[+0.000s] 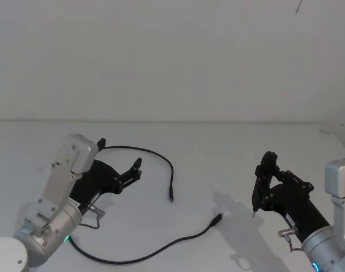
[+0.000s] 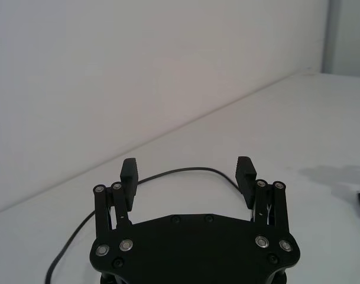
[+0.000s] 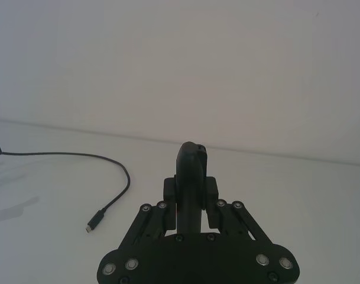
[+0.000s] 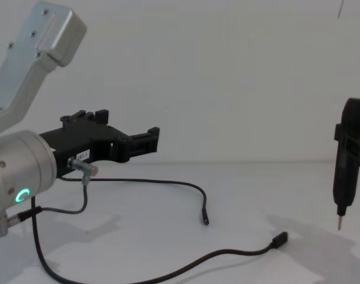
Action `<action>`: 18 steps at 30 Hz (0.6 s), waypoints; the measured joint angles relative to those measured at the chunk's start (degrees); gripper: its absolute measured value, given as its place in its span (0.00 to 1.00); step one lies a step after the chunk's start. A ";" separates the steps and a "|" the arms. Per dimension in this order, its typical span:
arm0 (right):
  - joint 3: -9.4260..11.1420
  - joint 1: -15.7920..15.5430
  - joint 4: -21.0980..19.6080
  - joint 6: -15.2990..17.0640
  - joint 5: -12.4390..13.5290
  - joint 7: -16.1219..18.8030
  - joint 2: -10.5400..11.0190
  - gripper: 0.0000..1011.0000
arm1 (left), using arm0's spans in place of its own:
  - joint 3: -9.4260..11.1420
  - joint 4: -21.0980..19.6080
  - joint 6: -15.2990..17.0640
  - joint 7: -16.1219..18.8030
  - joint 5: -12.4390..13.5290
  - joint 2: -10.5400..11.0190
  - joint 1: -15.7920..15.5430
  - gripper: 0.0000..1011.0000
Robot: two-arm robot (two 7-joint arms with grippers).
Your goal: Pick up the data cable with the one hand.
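The data cable [image 1: 161, 157] is a long thin black lead lying loose on the white table [image 1: 229, 153]. One plug [image 1: 171, 198] rests mid-table, the other [image 1: 217, 218] nearer me. My left gripper [image 1: 120, 157] hovers open just above the cable's far stretch, touching nothing. In the left wrist view the cable [image 2: 168, 173] curves across the table beyond the spread fingers [image 2: 129, 173]. The chest view shows the left gripper [image 4: 132, 139] raised over the cable [image 4: 168, 182]. My right gripper [image 1: 267, 161] points level at the right, closed around an upright black pen-like tool, away from the cable [image 3: 122, 174].
A short grey wire [image 4: 79, 183] with silver plugs hangs at my left wrist. The table meets a plain white wall [image 1: 172, 56] at the back. A thin tan tip [image 4: 339, 223] points down beneath the right gripper [image 4: 350, 136].
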 joint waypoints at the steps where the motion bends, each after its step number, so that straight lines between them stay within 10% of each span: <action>1: 0.00 0.00 0.00 0.00 0.00 0.00 0.00 0.28 | -0.02 -0.04 -0.01 -0.41 -0.23 0.11 -0.06 0.99; 18: 0.00 0.00 0.00 0.00 0.00 0.00 0.00 0.28 | 0.06 -0.29 3.33 -13.78 -7.75 2.71 -1.93 0.99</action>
